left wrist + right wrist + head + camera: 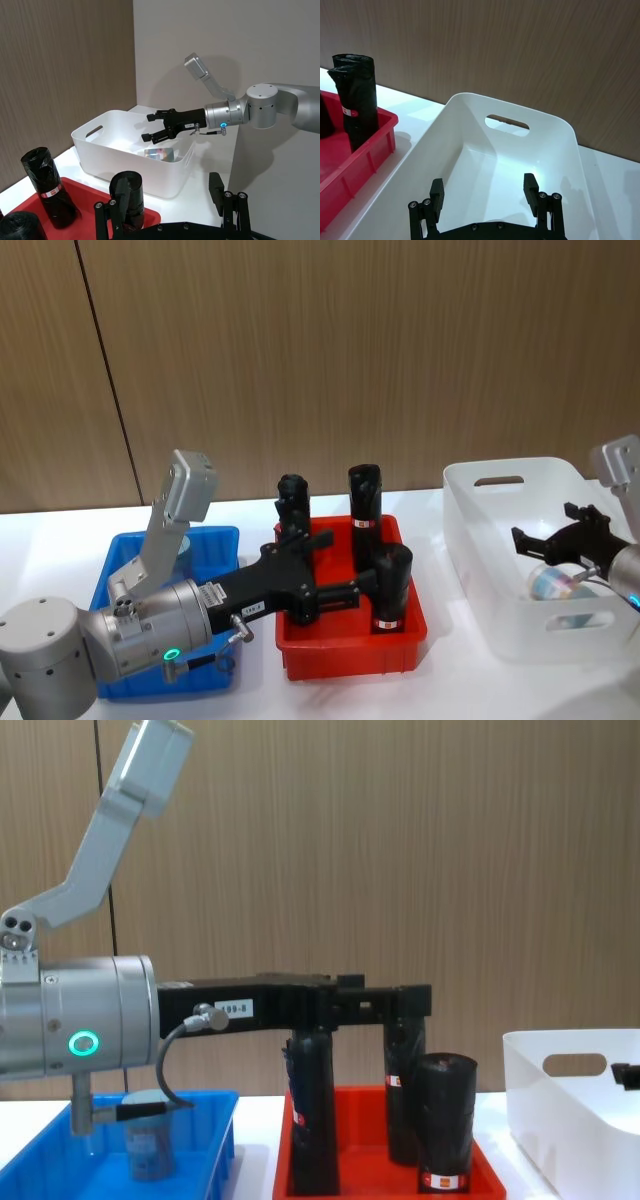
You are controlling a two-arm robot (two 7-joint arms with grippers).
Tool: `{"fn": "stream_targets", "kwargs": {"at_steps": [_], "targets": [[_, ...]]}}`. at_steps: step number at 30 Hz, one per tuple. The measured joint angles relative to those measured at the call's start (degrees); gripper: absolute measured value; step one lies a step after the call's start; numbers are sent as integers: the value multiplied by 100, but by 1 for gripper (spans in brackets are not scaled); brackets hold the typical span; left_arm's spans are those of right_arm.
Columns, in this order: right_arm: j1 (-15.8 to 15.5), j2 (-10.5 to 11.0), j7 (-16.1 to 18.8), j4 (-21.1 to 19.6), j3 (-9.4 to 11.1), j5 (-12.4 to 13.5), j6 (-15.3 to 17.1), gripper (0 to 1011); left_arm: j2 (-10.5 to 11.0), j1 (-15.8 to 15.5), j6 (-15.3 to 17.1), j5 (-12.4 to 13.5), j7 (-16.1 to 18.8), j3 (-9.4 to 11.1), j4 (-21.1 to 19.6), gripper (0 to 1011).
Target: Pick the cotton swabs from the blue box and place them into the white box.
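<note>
The right gripper (545,530) is hanging spread-fingered over the white box (478,570), where one cotton swabs jar (553,583) is lying, while the left gripper (343,565), fingers likewise spread above the red tray (340,657), is sitting nearer the upright jar (150,1152) in the blue box (215,533) toward the tabletop's left end.

Head looks down; chest low, side-on; both wrists near, sharing white box (120,170).

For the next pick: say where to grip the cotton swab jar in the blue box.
Best across its round sides near the lid, from above: the cotton swab jar stands upright inside the blue box, whose walls hamper a sideways reach.
</note>
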Motion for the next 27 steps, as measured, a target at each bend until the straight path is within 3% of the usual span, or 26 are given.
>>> {"fn": "stream_targets", "kwargs": {"at_steps": [11, 27], "targets": [[-111, -4, -69, -155, -4, 30, -42, 1002, 6, 28, -36, 43, 154, 21, -33, 1004], [-934, -27, -506, -1304, -65, 311, -304, 1002, 69, 253, -352, 430, 1347, 187, -327, 1004]]}}
